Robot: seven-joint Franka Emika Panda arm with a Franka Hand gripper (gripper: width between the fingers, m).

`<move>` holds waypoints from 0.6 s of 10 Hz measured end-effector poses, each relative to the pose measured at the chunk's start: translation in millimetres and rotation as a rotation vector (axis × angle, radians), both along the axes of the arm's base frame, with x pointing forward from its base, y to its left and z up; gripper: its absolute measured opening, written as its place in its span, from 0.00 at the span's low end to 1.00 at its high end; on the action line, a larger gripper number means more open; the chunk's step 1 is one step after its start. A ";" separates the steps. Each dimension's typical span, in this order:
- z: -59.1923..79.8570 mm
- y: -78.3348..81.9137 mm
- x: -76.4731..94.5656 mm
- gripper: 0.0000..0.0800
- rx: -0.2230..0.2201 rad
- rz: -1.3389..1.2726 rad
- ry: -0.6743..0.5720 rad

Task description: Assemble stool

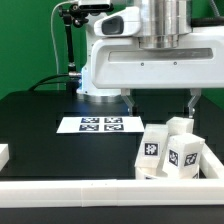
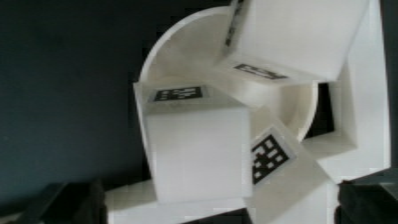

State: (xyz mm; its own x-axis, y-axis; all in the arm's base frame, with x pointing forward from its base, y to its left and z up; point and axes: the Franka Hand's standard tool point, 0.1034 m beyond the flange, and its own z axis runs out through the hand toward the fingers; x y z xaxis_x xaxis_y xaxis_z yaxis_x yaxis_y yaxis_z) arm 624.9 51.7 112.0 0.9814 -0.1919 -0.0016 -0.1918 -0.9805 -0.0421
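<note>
White border rail (image 1: pixel 110 192) in front, stool parts (image 1: pixel 170 152) behind, marker board (image 1: pixel 101 124) — farther back

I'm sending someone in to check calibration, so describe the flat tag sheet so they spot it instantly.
Start at the black table and the robot's white base at its back. Just in front of that base lies the marker board. Unlike the chunky stool parts piled toward the exterior view's right, it is thin, flat and carries several tags.

**White parts, black tags**

The stool legs (image 1: pixel 170 150) and the round seat disc (image 2: pixel 187 50) are white, each with black-and-white square tags. The marker board (image 1: pixel 100 124) is white with black tags. The table (image 1: pixel 40 120) is black; the border rail (image 1: pixel 110 192) white.
</note>
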 end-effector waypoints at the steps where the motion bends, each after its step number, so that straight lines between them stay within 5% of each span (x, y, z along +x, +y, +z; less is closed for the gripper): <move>1: -0.2 -0.1 -0.1 0.81 -0.004 0.126 -0.008; 6: -3.8 -13.3 0.5 0.81 -0.039 0.524 -0.061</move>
